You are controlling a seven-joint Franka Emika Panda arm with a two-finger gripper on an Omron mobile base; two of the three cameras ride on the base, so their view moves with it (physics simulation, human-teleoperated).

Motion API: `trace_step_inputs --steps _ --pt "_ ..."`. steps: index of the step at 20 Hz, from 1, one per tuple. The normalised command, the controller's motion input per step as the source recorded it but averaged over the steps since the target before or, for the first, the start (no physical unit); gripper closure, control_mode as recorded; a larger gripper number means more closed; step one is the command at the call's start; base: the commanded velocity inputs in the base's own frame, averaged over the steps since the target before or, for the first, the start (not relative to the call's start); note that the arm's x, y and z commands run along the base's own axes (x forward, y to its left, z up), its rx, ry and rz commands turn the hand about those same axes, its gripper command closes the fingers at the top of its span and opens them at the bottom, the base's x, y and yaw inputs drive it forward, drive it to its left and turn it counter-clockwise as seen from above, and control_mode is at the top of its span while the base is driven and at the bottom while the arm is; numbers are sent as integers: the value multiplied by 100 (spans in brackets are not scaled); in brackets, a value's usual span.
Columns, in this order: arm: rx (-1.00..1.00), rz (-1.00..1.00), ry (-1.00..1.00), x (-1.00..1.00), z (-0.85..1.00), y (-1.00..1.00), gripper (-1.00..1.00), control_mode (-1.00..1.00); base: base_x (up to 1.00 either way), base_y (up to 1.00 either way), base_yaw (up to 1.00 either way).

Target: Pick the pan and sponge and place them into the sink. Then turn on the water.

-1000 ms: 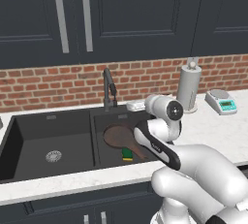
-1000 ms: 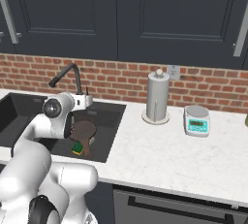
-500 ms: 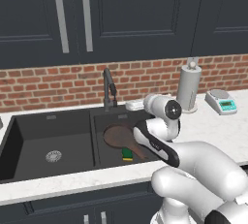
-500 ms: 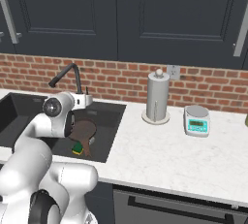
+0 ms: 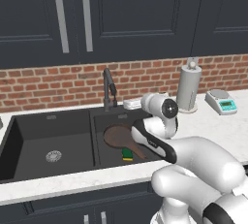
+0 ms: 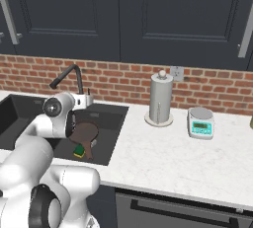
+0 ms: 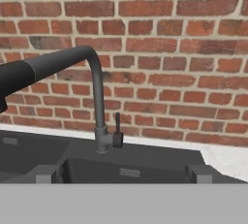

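Observation:
The dark-brown pan lies in the right basin of the black sink, handle toward the front. The green and yellow sponge rests beside that handle. Both also appear in the right base view: pan, sponge, sink. My gripper hovers above the right basin, just right of the dark arched faucet, open and holding nothing. In the hand view my gripper faces the faucet and its small lever, with the fingertips far apart. No water is in view.
A paper towel roll and a small kitchen scale stand on the white counter right of the sink. A red brick wall runs behind the faucet, with dark cabinets above it.
My hand has edged slightly left toward the faucet. The jaws have stayed open; pan and sponge have not moved.

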Motion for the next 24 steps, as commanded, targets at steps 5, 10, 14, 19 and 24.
trace_step_inputs --steps 5,10,14,19,24 --pt "0 0 0 12 0 6 -100 -100 0 0 0" --pt "0 0 -1 6 0 2 -100 -100 0 0 0" --pt "0 0 -1 3 0 2 -100 -100 0 0 0" --pt "0 0 -1 0 0 2 -100 -100 0 0 0" --pt "0 0 0 0 0 0 -100 -100 0 0 0"
